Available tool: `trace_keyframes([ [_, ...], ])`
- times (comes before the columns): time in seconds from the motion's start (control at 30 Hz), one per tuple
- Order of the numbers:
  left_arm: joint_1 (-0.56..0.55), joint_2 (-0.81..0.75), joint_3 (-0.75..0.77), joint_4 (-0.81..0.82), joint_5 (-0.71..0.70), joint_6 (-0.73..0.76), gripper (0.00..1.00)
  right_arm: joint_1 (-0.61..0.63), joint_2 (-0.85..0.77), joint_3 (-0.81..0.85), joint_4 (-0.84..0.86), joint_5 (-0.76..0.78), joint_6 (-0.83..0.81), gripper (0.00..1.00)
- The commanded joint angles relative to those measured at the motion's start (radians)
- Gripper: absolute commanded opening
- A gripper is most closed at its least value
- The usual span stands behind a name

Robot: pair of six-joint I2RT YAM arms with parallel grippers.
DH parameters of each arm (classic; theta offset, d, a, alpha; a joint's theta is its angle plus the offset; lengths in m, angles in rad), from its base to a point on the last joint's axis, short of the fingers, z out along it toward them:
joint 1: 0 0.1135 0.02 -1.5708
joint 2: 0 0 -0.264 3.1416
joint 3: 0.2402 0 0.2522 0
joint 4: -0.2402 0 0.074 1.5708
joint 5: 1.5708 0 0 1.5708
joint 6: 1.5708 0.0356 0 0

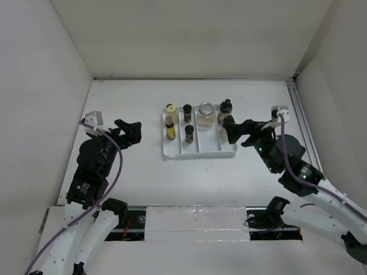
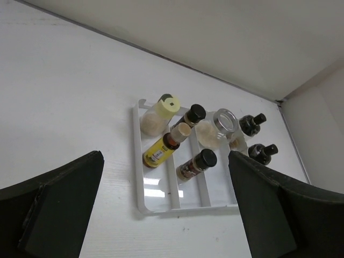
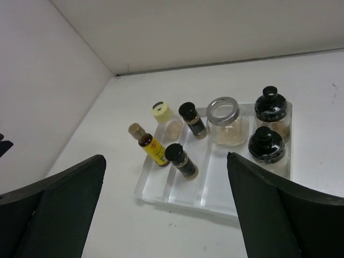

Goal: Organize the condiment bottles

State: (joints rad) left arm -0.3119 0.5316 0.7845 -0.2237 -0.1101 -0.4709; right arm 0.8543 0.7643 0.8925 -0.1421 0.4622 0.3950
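Seven condiment bottles stand in a white divided tray (image 1: 198,153). In the top view, left to right, they are a yellow-capped bottle (image 1: 170,109), a yellow-labelled bottle (image 1: 170,130), two black-capped shakers (image 1: 187,112) (image 1: 189,133), a silver-lidded jar (image 1: 206,113) and a dark bottle (image 1: 225,109). A second dark bottle (image 3: 265,145) shows in the right wrist view. My left gripper (image 1: 133,133) is open and empty, left of the tray. My right gripper (image 1: 230,132) is open and empty above the tray's right end. The left wrist view shows the tray (image 2: 156,188) between my open fingers (image 2: 59,204).
White walls close in the table at the left, back and right. A rail (image 1: 299,114) runs along the right wall. The tray's front halves (image 3: 177,193) are partly empty.
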Motion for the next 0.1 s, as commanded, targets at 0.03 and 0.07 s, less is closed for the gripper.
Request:
trace_keyframes([
  [0.03,0.007,-0.025,-0.024,0.072,0.032,0.014,0.99,0.009,-0.098,-0.067,0.01,0.032,0.027,1.0],
  [0.07,0.007,-0.025,-0.024,0.072,0.041,0.014,0.99,0.009,-0.099,-0.067,-0.014,0.032,0.036,1.0],
])
